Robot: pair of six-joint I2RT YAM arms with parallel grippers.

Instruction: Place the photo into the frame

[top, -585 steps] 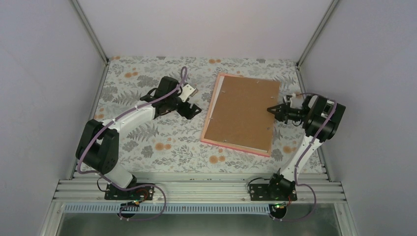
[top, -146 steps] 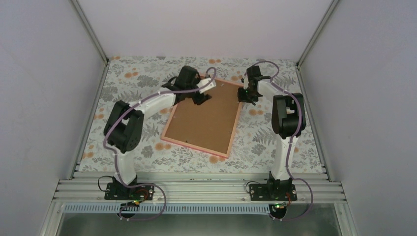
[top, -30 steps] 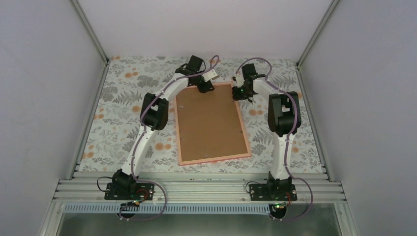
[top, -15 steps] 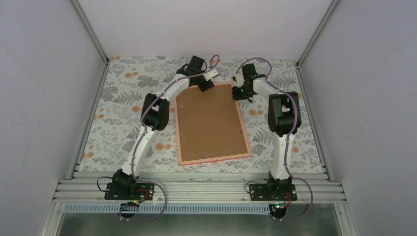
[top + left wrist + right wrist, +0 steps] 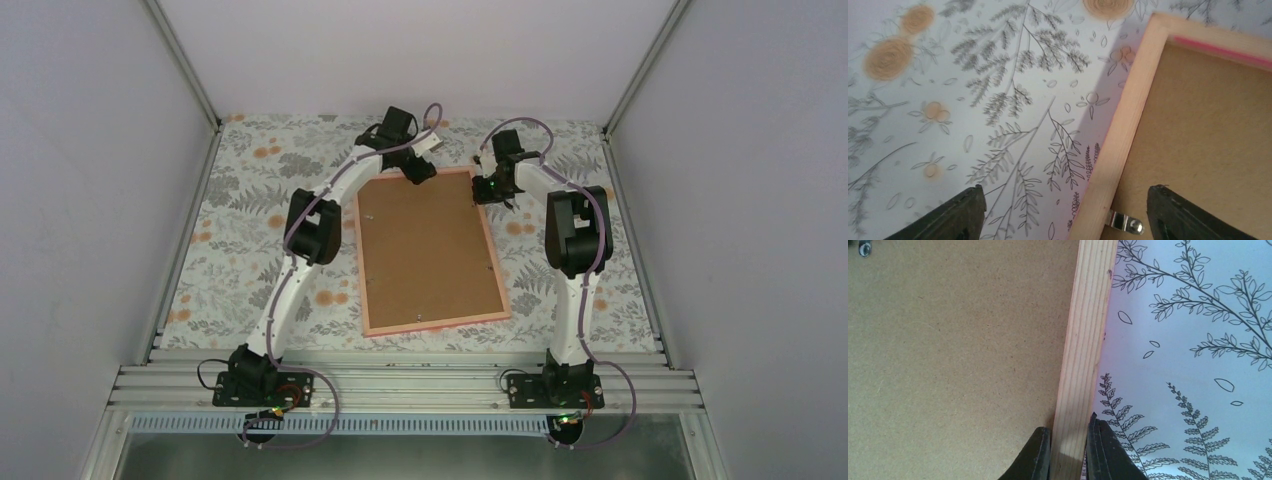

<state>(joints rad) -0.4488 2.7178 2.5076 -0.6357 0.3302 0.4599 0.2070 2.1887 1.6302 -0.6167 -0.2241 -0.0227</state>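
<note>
With R gripper (image 5: 1069, 427) clamped on frame (image 5: 1088, 315) rail, upper right, & L gripper (image 5: 1065, 189) open, I risk skewing it one-handed.

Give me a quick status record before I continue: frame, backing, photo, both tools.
frame: lying flat, back side up, on the floral tablecloth
backing board: brown, sitting inside the frame
photo: not in view
left tool: open, straddling the frame's far rail near its middle, next to a metal clip
right tool: shut on the frame's right rail near the far corner
</note>
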